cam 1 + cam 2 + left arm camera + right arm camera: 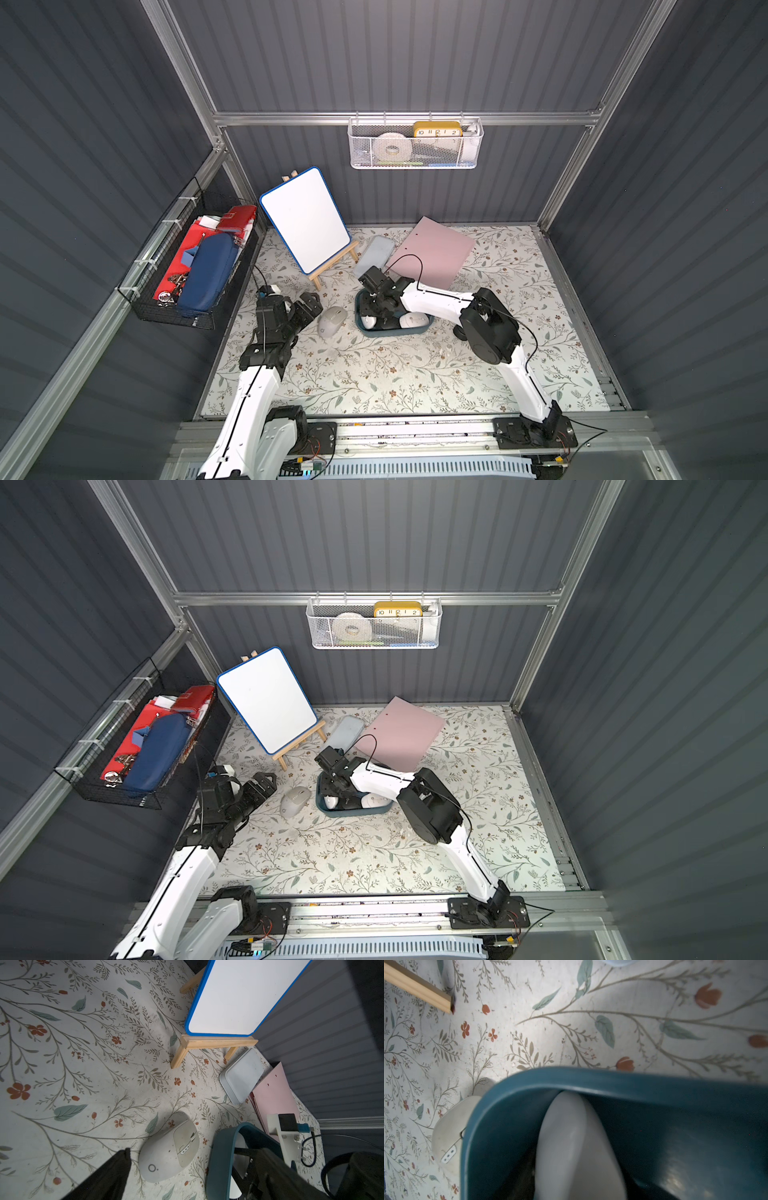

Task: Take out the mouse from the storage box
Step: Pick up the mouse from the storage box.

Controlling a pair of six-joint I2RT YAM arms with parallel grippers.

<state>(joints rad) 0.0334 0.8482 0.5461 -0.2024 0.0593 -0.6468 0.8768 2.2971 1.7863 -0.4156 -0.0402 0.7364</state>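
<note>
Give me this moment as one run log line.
left hand: open, near gray mouse on mat | right hand: down in teal box at white mouse, grip unclear | white mouse: in box

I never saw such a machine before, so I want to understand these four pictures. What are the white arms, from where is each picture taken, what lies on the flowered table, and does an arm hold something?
These are two robot arms, each ending in a claw. Two pictures look down on the whole scene from above; the other two come from a camera on each arm's wrist. On the flowered table lie a beige mouse, a teal storage box with white mice inside, a whiteboard on an easel, a pink folder and a pale blue lid. The left claw stands open and empty beside the beige mouse. The right claw reaches into the box, near one white mouse; whether it grips it cannot be seen.
</note>
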